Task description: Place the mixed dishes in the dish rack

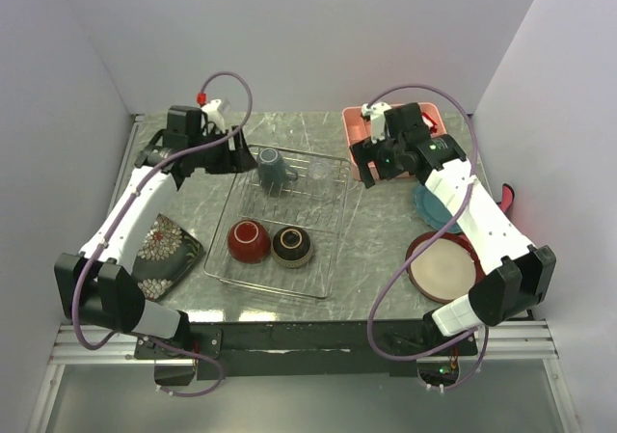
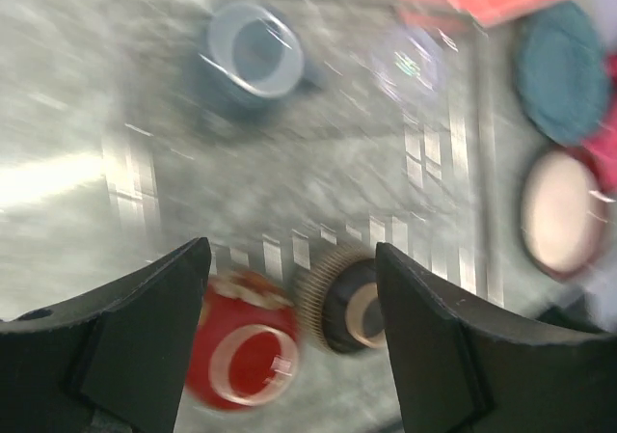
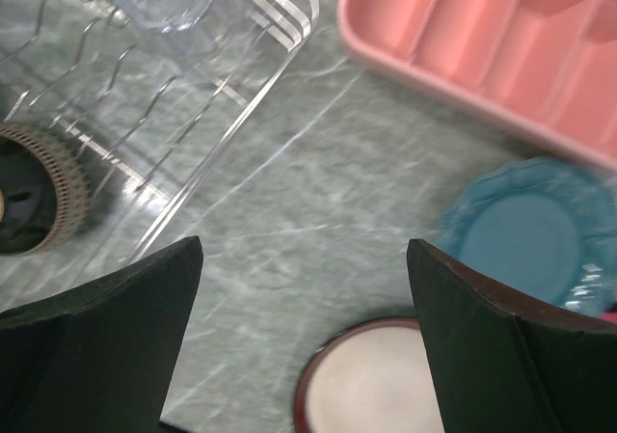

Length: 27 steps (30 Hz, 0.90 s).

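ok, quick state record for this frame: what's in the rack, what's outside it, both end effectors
in dish rack: grey-blue mug, clear glass, red bowl, small dark patterned bowl
outside rack, left: black floral square plate, partly under the left arm
outside rack, right: teal scalloped plate, red-rimmed cream plate
left end effector: open, empty, by the rack's far-left corner
right end effector: open, empty, between rack and pink tray

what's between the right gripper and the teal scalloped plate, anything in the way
Nothing visible. The right gripper hangs open over the table, and the teal scalloped plate lies beside it with only table between them. The pink tray sits off to the side.
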Each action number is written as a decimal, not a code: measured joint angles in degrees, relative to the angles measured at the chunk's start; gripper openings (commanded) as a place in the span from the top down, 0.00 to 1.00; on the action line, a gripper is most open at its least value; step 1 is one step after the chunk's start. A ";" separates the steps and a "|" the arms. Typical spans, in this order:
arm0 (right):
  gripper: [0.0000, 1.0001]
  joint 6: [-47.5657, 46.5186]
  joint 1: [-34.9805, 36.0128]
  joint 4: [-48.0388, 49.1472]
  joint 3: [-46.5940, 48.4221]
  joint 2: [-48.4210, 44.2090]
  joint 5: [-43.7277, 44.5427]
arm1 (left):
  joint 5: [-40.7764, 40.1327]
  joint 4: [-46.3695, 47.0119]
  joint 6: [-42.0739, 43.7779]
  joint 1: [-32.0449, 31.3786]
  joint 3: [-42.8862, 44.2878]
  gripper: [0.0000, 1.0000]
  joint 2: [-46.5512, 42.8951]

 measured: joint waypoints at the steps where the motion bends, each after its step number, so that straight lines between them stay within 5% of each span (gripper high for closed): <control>1: 0.08 0.87 0.00 0.00 -0.70 -0.17 -0.81 | -1.33 0.20 1.29 0.66 0.57 0.26 0.00; 3: 0.11 2.38 0.02 -0.20 -2.21 -0.28 -2.27 | -4.15 0.55 4.33 1.53 0.92 0.27 0.00; 5: 0.26 4.26 0.04 -0.76 -3.61 0.00 -4.35 | -6.08 0.33 7.02 1.60 0.92 0.32 0.20; 6: 0.33 4.96 0.04 -1.33 -3.76 0.37 -5.35 | -7.08 0.26 8.33 1.60 0.90 0.42 0.42; 8: 0.66 6.14 0.04 -1.73 -3.74 1.55 -7.61 | -8.37 0.15 10.08 1.81 0.83 0.65 0.55; 9: 0.80 6.60 0.07 -1.97 -3.56 2.43 -8.74 | -8.72 0.15 11.28 2.10 0.61 0.94 0.55; 10: 1.00 7.39 0.13 -2.19 -3.26 3.65 -9.97 | -9.01 0.17 11.32 2.51 0.42 0.99 0.48; 12: 1.00 7.93 0.15 -2.58 -2.58 6.14 -11.74 | -9.55 0.50 12.48 3.89 -0.83 0.99 0.20; 13: 0.95 8.59 0.15 -2.67 -2.32 7.37 -12.41 | -9.68 0.59 12.83 4.63 -1.75 0.91 -0.04; 14: 0.81 9.31 0.15 -2.82 -2.05 8.55 -13.25 | -9.64 0.68 13.16 5.49 -3.30 0.71 -0.42; 15: 0.53 9.92 0.15 -2.84 -1.86 9.46 -13.92 | -9.55 0.57 13.51 6.10 -4.44 0.45 -0.70; 18: 0.43 12.26 0.15 -2.91 -1.33 12.35 -15.98 | -8.22 -0.07 14.32 7.58 -7.96 0.38 -1.42; 27: 0.45 16.50 0.87 -2.84 1.75 17.11 -18.14 | -2.45 -0.90 14.73 7.72 -11.78 0.40 -1.73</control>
